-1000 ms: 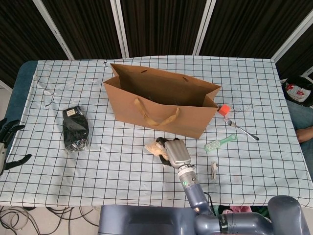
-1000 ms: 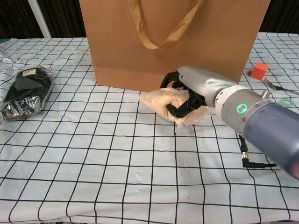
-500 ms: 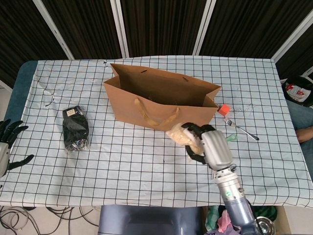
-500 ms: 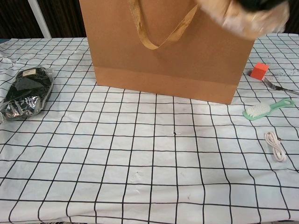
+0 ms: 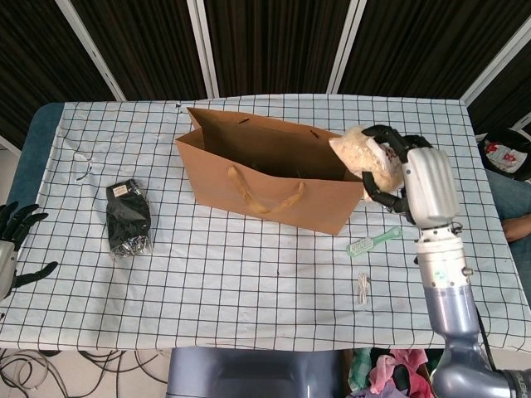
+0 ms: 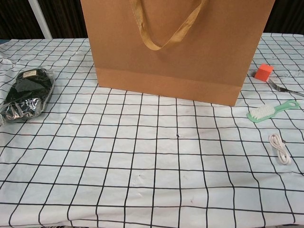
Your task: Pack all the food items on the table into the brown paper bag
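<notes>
- Right robot hand (image 5: 397,172): raised above the surface at the right end of the brown paper bag (image 5: 274,176), black fingers (image 5: 377,184) curled around a clear plastic pouch of pale beige food (image 5: 358,151). It shows in the head view only.
- Pouch position: held at the level of the bag's upper right rim, partly over the open mouth. Whether it touches the rim cannot be told.
- Brown paper bag: stands upright near the middle of the white black-grid tablecloth (image 5: 216,274) covering the surface, mouth open, flat brown handle (image 5: 265,195) hanging down the near face. In the chest view the bag fills the upper part of the frame.
- Black packet in clear wrap with a small label (image 5: 129,217): lies flat on the cloth, well left of the bag.
- Left robot hand (image 5: 15,249): at the far left edge of the head view, off the surface, fingers spread apart and holding nothing.
- Other items to the right of the bag: a small orange block (image 6: 263,71), a metal fork (image 6: 284,88) just beside it, a green plastic brush with white bristles (image 6: 271,110), and a short white coiled cord (image 6: 280,148) nearest the front edge. All lie apart from the bag.
</notes>
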Controlling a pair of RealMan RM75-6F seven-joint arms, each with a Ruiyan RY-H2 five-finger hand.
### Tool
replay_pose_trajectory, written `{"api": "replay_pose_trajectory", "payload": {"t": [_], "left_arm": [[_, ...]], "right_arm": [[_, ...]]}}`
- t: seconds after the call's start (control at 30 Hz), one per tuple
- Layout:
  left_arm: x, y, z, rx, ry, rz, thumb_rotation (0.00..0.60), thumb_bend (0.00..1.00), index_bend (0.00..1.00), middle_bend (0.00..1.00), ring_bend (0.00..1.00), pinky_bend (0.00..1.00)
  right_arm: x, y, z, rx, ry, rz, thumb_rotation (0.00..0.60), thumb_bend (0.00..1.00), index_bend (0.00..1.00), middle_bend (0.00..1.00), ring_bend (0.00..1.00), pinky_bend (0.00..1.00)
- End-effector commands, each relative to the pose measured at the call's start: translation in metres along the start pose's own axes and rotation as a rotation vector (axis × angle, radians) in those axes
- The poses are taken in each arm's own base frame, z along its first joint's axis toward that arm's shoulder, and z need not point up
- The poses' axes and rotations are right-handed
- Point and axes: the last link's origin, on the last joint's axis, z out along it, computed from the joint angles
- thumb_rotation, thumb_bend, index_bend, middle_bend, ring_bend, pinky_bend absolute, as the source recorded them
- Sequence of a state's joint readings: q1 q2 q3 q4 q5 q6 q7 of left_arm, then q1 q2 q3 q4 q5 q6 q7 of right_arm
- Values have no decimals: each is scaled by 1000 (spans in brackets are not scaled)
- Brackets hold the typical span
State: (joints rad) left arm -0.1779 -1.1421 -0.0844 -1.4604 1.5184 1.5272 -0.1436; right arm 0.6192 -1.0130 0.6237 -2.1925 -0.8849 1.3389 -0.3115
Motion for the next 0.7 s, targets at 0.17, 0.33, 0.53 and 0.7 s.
{"api": "replay_pose_trajectory", "payload": {"t": [0.17, 0.33, 0.53, 0.7], "left_arm": [[-1, -1, 1, 8, -5, 4, 600, 83, 216, 124, 7, 51], [-2, -2, 2, 14, -11, 8, 600, 83, 216, 122, 7, 51], [0, -3, 2, 23, -4, 4, 600, 83, 215, 120, 7, 51], [3, -6, 2, 28, 1, -3, 600, 82, 215, 120, 7, 51]], "right_arm": [[-14, -18, 74, 25, -59, -29, 600, 404, 354, 421, 509, 354], [-39, -30, 96, 21, -94, -18, 600, 403, 354, 420, 509, 354], [-75, -41, 101, 27, -175, 27, 600, 403, 355, 419, 507, 353], [-93, -41, 102, 26, -216, -23, 600, 386, 353, 386, 472, 333]]}}
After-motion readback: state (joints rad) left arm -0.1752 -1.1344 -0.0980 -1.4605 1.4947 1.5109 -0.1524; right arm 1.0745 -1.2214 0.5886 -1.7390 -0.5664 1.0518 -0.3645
